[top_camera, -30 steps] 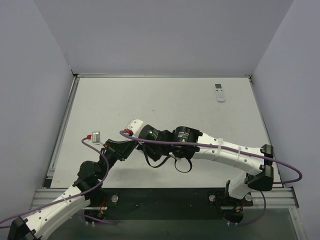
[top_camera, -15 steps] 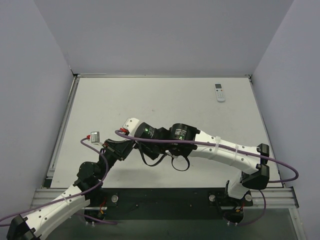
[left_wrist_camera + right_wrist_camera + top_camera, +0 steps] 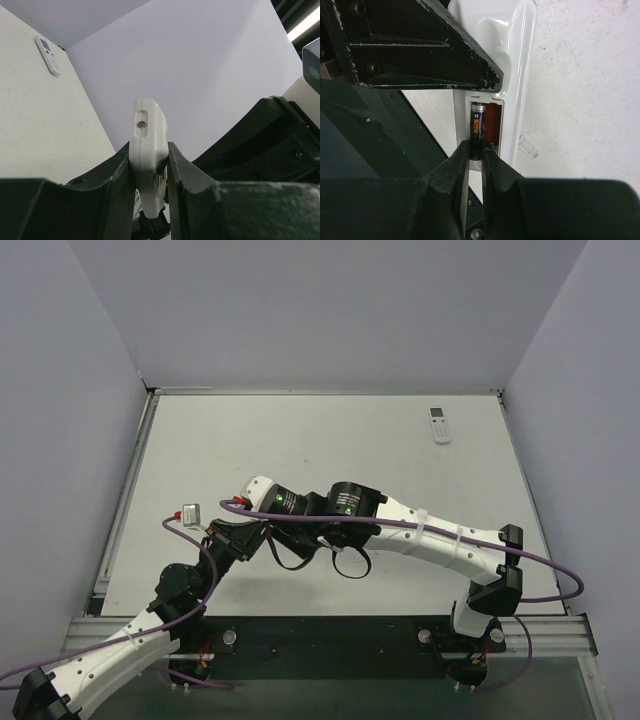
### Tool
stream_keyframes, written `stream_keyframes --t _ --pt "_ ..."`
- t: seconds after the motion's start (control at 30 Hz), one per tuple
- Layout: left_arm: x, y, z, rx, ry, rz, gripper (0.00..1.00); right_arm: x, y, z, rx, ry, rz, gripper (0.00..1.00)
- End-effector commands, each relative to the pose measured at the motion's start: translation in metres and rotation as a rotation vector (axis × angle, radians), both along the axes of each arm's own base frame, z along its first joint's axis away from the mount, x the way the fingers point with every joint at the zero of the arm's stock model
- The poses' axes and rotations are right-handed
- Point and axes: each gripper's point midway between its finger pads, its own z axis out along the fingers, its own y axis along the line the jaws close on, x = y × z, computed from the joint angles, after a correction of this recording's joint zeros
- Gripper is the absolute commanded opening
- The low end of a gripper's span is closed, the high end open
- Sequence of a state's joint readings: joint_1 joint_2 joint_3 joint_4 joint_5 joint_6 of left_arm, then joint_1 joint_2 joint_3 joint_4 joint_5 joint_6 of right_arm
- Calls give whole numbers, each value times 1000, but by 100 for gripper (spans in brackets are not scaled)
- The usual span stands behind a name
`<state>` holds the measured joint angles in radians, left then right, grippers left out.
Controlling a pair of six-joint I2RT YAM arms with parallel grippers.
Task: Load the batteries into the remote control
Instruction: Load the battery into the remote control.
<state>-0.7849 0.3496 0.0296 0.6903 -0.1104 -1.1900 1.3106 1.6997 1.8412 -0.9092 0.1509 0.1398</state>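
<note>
**While the remote control (image 3: 148,135) is being gripped from two sides**

Where the left tool (image 3: 149,167) is clamping the slim white remote control edge-on between its fingers, the right tool (image 3: 476,154) is pinching a blue battery (image 3: 477,125). The battery is sitting in the open compartment (image 3: 492,127) on the remote's plain back. Far across the table (image 3: 300,440), near its far right corner, a rounder white remote (image 3: 438,425) is lying flat.

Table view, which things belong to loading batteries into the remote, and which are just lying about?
Job in hand:
- held remote, battery bay open
- battery, at that bay's slot

Lying about:
- second remote, far right of the table
- small white piece on the table; can't tell what it is
</note>
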Motion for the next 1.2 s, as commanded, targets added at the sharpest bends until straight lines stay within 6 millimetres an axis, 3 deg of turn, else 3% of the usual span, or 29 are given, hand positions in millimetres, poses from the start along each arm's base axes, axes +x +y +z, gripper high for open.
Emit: stream_keyframes --t 0.0,0.2,0.4,0.73,0.9,1.03,1.17 --pt "-7 3 -49 -22 51 -24 0 1 -14 -4 -79 -11 -19 8" --pt "-10 2 -43 -42 41 -39 0 6 -5 -3 -77 -23 -21 9" --pt "-10 2 -46 -53 68 -42 0 6 -2 2 -63 -28 -17 21" --pt "-3 0 -67 -40 179 -38 0 10 -5 10 -48 -53 -30 24" --pt "0 -3 -84 -34 274 -42 0 11 -3 23 -15 -73 -20 27" --pt "0 -4 -90 -34 315 -49 0 12 -3 41 29 -99 -4 37" --pt "0 -6 -95 -30 339 -56 0 13 -2 56 78 -128 36 40"
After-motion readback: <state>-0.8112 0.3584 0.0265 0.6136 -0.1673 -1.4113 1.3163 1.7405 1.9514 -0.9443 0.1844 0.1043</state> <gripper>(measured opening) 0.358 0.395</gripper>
